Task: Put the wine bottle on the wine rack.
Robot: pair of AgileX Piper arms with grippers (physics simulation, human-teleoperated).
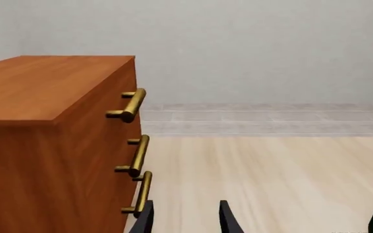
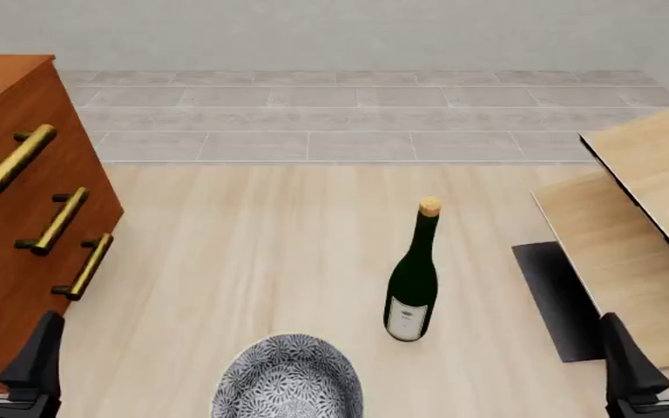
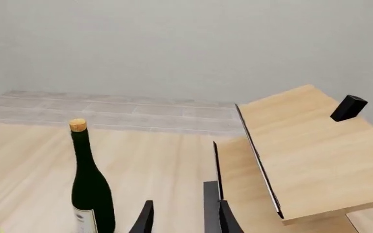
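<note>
Wine bottle (image 2: 413, 283): upright on the table (image 2: 253, 252), mid-field, label toward me, cork top intact, touching nothing.
Wine rack (image 2: 637, 235): at 3 o'clock of the bottle, slanted panels, dark-edged, on a black base plate; bare tabletop between it and the bottle.
Cabinet (image 2: 10, 218): at 9 o'clock, well apart, brass handles facing inward.
Patterned bowl (image 2: 288, 379): at 7 o'clock of the bottle, near it.
My left gripper (image 2: 3, 357): at the near left edge, fingers parted, holding nothing.
My right gripper (image 2: 660, 353): near right, before the rack, fingers parted, holding nothing.
</note>
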